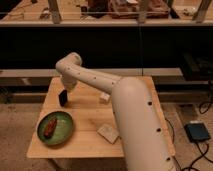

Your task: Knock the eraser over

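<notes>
The eraser is a small black slab standing upright on the left part of the wooden table. My white arm reaches from the lower right across the table and bends over the eraser. My gripper is at the arm's far end, just above and to the right of the eraser, close to its top. Whether it touches the eraser cannot be told.
A green plate with a brown piece of food lies at the front left. A pale flat block lies at the front middle. A small white-and-tan carton stands by the arm. A dark device lies on the floor to the right.
</notes>
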`<act>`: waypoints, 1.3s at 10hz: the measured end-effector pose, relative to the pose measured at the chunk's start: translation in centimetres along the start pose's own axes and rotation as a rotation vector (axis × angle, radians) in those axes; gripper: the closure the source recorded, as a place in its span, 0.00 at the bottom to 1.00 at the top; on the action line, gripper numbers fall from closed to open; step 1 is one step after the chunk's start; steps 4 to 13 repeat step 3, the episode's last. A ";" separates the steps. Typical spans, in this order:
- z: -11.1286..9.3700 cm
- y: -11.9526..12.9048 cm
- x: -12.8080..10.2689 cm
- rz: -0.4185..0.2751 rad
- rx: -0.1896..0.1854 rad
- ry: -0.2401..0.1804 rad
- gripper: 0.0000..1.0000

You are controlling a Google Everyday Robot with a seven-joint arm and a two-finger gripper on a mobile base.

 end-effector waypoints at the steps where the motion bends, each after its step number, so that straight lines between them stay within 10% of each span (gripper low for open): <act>1: -0.2 -0.2 0.2 0.003 0.012 -0.009 0.87; 13: 0.1 -1.0 0.3 0.012 0.037 -0.018 0.87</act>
